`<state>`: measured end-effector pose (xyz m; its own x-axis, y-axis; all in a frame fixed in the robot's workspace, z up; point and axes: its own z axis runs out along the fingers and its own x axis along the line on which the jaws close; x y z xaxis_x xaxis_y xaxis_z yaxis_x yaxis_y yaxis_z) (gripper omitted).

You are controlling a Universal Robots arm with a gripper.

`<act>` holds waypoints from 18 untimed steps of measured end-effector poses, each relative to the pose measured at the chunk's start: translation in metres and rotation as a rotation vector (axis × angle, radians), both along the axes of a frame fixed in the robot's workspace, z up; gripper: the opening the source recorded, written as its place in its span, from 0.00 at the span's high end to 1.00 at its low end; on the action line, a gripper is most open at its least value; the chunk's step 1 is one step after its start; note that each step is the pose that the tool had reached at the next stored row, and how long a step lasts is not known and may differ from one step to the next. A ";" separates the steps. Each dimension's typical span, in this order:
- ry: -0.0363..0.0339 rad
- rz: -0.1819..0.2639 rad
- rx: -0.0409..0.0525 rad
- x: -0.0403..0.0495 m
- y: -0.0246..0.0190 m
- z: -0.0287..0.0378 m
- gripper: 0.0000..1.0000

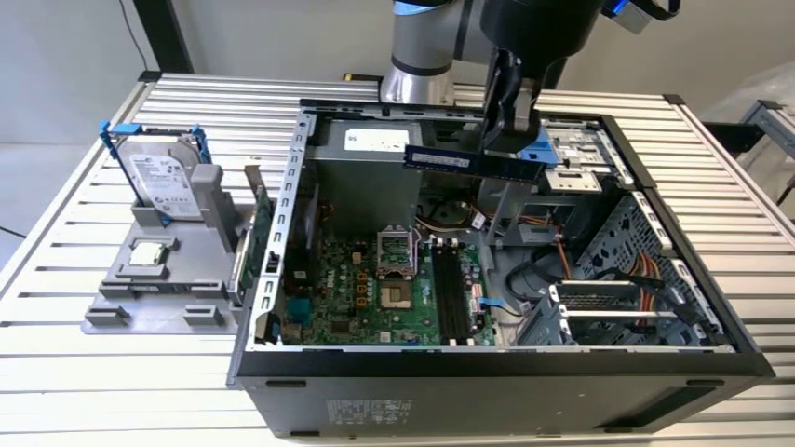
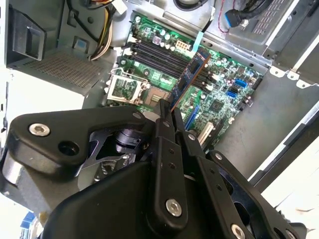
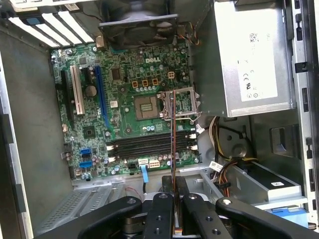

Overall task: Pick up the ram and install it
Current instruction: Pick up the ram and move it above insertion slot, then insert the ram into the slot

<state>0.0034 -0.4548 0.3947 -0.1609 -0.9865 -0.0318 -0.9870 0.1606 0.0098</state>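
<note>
The ram (image 1: 463, 160) is a long, thin, dark stick that hangs level in the air over the open computer case (image 1: 267, 233), toward its back. My gripper (image 1: 507, 144) is shut on it near its middle. In the second wrist view the ram (image 2: 190, 73) juts out from between the black fingers (image 2: 162, 149), well above the green motherboard (image 2: 219, 94). In the first wrist view the ram (image 3: 172, 144) appears edge-on, crossing over the black memory slots (image 3: 142, 145). Those slots (image 1: 450, 296) lie empty on the board beside the processor socket (image 1: 395, 265).
A silver hard drive in a blue bracket (image 1: 162, 175) and a small square processor chip (image 1: 149, 251) sit on a grey stand at the exterior view's left. Inside the case are a power supply (image 3: 249, 59), cable bundles (image 1: 621, 270), a fan (image 3: 139, 22) and a drive cage (image 1: 584, 158).
</note>
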 end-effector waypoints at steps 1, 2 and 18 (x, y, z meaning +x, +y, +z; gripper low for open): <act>0.0000 0.000 0.0000 0.0000 0.0000 0.0000 1.00; 0.0000 0.000 0.0000 0.0000 0.0000 0.0000 1.00; 0.0000 0.027 0.0000 0.0000 0.0000 0.0000 1.00</act>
